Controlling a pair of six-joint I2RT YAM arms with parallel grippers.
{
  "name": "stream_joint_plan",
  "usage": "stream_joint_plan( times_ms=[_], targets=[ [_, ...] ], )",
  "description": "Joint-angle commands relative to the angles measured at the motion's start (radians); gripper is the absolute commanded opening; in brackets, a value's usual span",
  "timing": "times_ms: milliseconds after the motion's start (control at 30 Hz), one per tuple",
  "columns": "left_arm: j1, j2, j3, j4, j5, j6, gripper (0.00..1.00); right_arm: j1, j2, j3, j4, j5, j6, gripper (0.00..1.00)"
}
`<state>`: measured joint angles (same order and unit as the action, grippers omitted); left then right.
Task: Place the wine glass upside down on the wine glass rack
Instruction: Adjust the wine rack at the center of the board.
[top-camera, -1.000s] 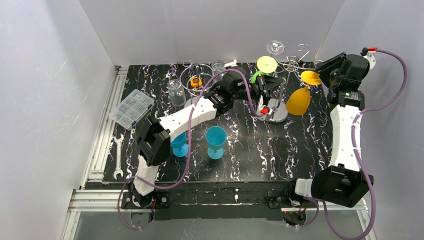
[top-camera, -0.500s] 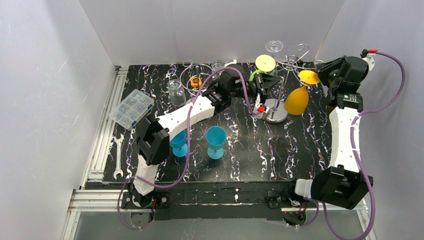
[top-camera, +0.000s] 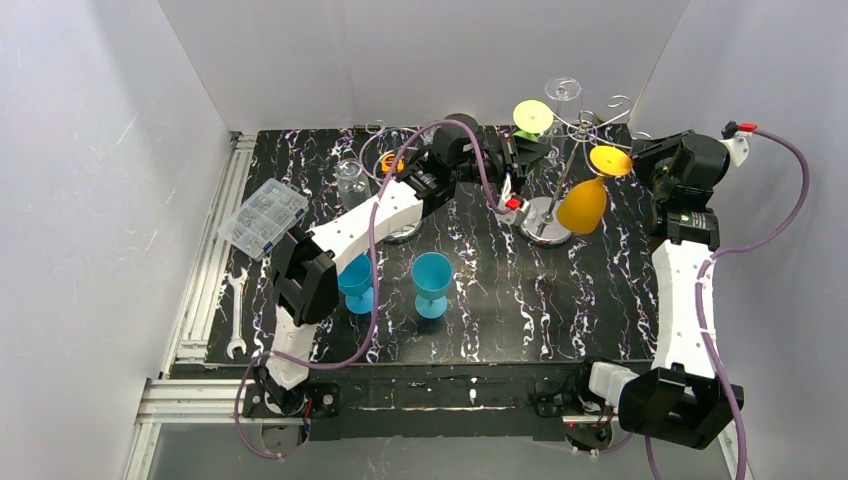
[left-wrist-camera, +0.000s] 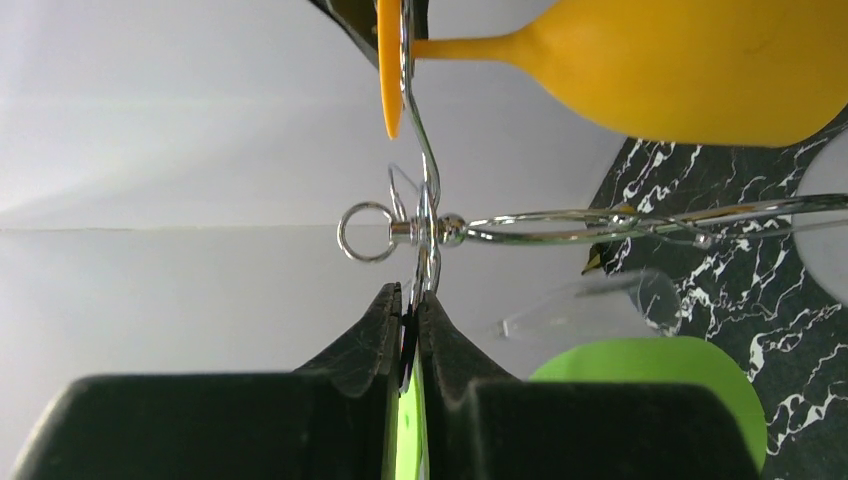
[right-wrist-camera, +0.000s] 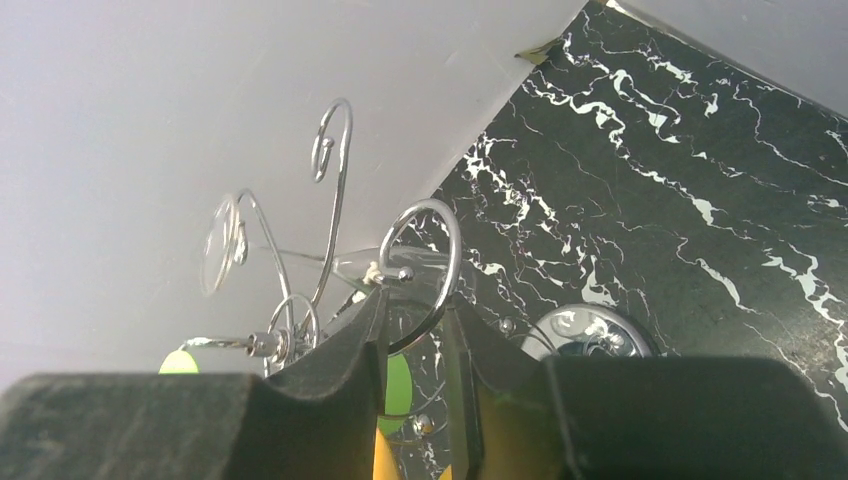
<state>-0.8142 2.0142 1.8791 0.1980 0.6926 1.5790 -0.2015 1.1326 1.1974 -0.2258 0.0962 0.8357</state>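
Observation:
The wine glass rack (top-camera: 563, 165) stands at the back right on its round base (top-camera: 545, 218); its scroll arms show in the left wrist view (left-wrist-camera: 520, 218) and the right wrist view (right-wrist-camera: 335, 180). A clear glass (top-camera: 562, 90) hangs on it. My left gripper (top-camera: 522, 155) (left-wrist-camera: 410, 295) is shut on the thin foot of a green wine glass (top-camera: 532, 116), bowl (left-wrist-camera: 650, 400) down, at a scroll arm. An orange wine glass (top-camera: 583, 205) (left-wrist-camera: 680, 60) hangs upside down, foot on a scroll. My right gripper (top-camera: 632, 158) (right-wrist-camera: 415, 300) is at the wire loop beside that foot, jaws a narrow gap apart around the wire.
Two blue glasses (top-camera: 432, 280) (top-camera: 357, 285) stand mid-table. A shorter loop-ring stand (top-camera: 385, 165) and a clear cup (top-camera: 350, 180) are at the back left. A parts box (top-camera: 262, 218) and a wrench (top-camera: 237, 315) lie at the left. White walls close in behind.
My left arm has moved back with the green glass. The rack's base has slid a little back-left and its top leans right. My right gripper has shifted a little to the front and the orange glass to the left.

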Motion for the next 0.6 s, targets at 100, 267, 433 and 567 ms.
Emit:
stream_joint_plan(
  times_ms=[100, 267, 433, 567],
  targets=[
    [0.071, 0.033, 0.145, 0.054, -0.125, -0.037, 0.00, 0.070, -0.121, -0.067, -0.098, -0.026, -0.005, 0.03],
    [0.094, 0.054, 0.166, 0.049, -0.133, -0.045, 0.00, 0.103, -0.177, -0.111, -0.116, -0.039, 0.020, 0.01],
    [0.110, 0.067, 0.169, 0.047, -0.138, -0.054, 0.00, 0.131, -0.233, -0.167, -0.106, -0.064, 0.059, 0.01],
    [0.118, 0.098, 0.216, 0.046, -0.150, -0.071, 0.00, 0.149, -0.243, -0.170, -0.112, -0.084, 0.070, 0.01]
  ],
)
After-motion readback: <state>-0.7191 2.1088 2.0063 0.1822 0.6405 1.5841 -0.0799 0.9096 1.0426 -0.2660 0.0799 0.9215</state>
